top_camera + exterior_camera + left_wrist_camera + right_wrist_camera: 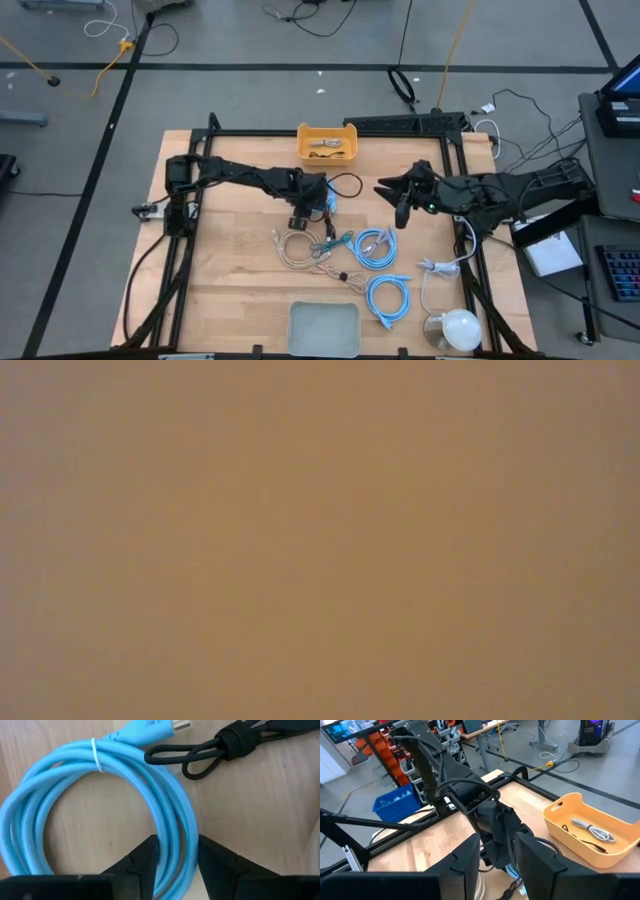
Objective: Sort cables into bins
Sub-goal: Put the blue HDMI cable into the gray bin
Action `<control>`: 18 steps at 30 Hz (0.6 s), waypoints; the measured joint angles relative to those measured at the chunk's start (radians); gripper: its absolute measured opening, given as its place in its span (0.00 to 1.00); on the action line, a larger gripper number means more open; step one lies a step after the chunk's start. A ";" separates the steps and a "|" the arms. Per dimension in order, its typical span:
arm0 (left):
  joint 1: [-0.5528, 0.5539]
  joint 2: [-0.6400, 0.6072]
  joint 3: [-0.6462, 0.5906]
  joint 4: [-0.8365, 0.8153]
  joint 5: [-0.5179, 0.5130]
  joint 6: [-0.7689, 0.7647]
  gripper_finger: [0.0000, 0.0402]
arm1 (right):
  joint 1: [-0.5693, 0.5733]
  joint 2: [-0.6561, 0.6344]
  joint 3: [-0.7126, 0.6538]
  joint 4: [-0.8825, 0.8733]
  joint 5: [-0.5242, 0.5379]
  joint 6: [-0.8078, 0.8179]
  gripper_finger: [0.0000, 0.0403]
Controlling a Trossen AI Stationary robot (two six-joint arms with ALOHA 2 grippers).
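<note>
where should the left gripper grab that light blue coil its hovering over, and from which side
Grip the bundled strands on one side of the light-blue coil, coming straight down from above. It lies flat on the table, a white tie keeps the loops together, and the left gripper already straddles that stretch, one finger inside the ring and one outside. Probably best to avoid the plug end beside the black cable.

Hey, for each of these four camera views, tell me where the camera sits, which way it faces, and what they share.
High view: overhead, straight down on the table; both arms show.
Low view: table height; only a uniform tan blur, no robot visible.
Left wrist view: on the left arm, close over a light-blue cable that the left end effector straddles.
Right wrist view: on the right arm, past the right end effector, open and empty, toward the left arm.
Shared: the high and right wrist views both show the orange bin.
</note>
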State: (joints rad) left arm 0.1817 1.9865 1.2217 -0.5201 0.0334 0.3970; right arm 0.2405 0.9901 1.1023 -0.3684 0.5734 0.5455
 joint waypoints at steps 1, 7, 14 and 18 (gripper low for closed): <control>-0.001 -0.003 0.000 0.000 0.000 -0.003 0.29 | 0.000 0.000 0.000 -0.002 0.001 0.000 0.29; 0.014 -0.055 -0.005 -0.009 0.001 -0.046 0.05 | -0.005 0.000 0.000 0.001 0.007 -0.009 0.29; 0.058 -0.141 -0.009 -0.023 -0.006 -0.218 0.03 | -0.012 0.003 0.000 -0.003 0.009 -0.013 0.29; 0.090 -0.237 -0.008 -0.016 -0.019 -0.298 0.02 | -0.011 0.008 0.000 -0.013 0.008 -0.015 0.29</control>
State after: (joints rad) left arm 0.2721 1.7497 1.2137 -0.5362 0.0145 0.0992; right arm 0.2291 0.9977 1.1027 -0.3812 0.5812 0.5304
